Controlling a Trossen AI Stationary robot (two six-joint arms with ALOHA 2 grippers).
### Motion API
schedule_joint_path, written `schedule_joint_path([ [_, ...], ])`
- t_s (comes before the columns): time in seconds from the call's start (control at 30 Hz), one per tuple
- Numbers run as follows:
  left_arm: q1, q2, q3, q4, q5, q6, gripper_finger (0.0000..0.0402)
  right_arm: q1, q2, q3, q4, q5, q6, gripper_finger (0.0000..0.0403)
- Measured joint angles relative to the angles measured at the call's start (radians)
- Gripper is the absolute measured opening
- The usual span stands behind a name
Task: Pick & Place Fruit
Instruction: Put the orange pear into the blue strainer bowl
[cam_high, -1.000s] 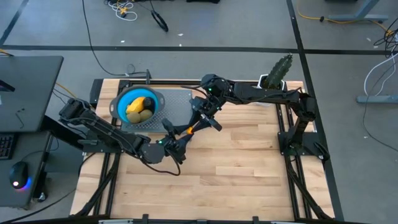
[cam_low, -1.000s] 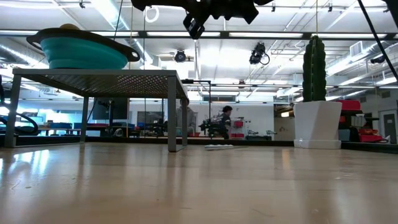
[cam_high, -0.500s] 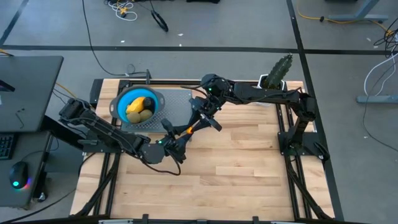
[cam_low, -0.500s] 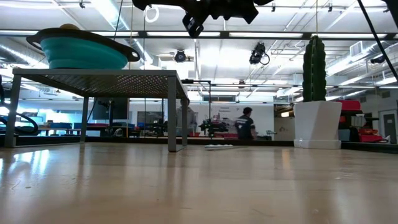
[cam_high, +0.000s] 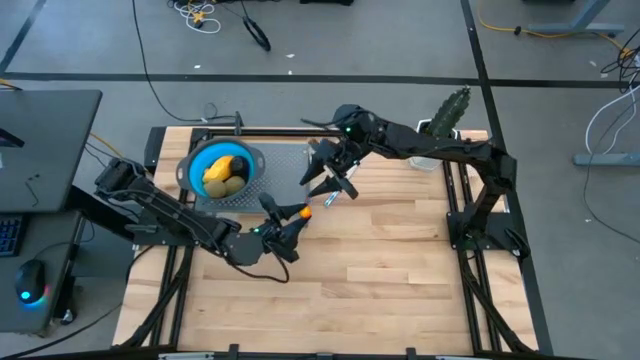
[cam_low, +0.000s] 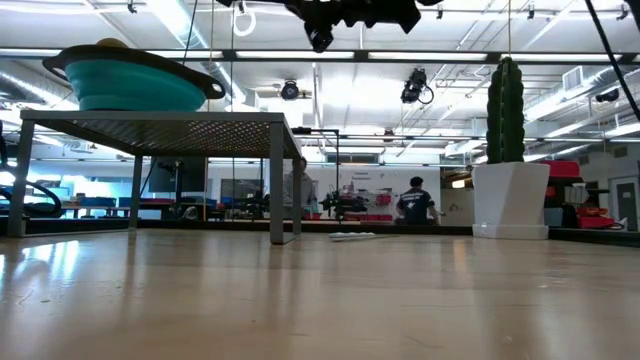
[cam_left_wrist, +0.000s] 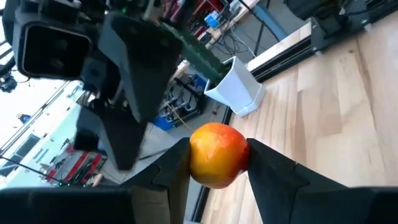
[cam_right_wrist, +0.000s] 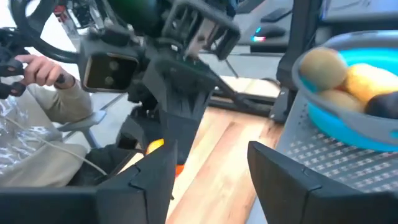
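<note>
A small orange-red fruit (cam_left_wrist: 217, 154) sits in my left gripper (cam_left_wrist: 217, 163), lifted above the middle of the table (cam_high: 400, 270); from above the fruit (cam_high: 304, 212) shows at the tip of that gripper (cam_high: 296, 218). My right gripper (cam_high: 330, 183) hovers open just beyond it toward the far edge, its fingers (cam_right_wrist: 152, 180) apart and holding nothing. A blue bowl (cam_high: 198, 165) stands on a perforated metal rack (cam_high: 285, 165) and holds a yellow-orange oval (cam_high: 222, 168), olive ovals (cam_right_wrist: 323, 65) and a dark piece (cam_right_wrist: 385, 102). My left gripper pinches the orange-red fruit across its middle (cam_left_wrist: 198, 155), one finger (cam_left_wrist: 174, 171) on each side. The fingers reach up and toward the table's right, and the fruit is lifted clear of the table.
A green cactus in a white pot (cam_high: 445, 118) stands at the far right corner. A thin pale stick (cam_low: 350, 237) lies on the table near the far edge. The rack stands on legs (cam_low: 275, 180) at the far left. A person's hand (cam_right_wrist: 37, 68) shows beyond the table.
My right gripper has drawn back from the orange fruit, moving toward the far edge and a little right. The fruit has stayed with my left gripper, which has kept its place.
</note>
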Motion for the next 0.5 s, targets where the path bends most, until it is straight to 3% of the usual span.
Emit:
schedule_joint_path([
  [0.27, -0.010, -0.036, 0.000, -0.132, -0.133, -0.025, 0.0149, -0.027, -0.103, 0.002, -0.090, -0.003, -0.021, 0.0218],
  [0.5, 0.027, -0.233, 0.000, -0.461, -0.006, -0.309, 0.0145, -0.026, -0.114, -0.010, -0.217, 0.031, -0.121, 0.0218],
])
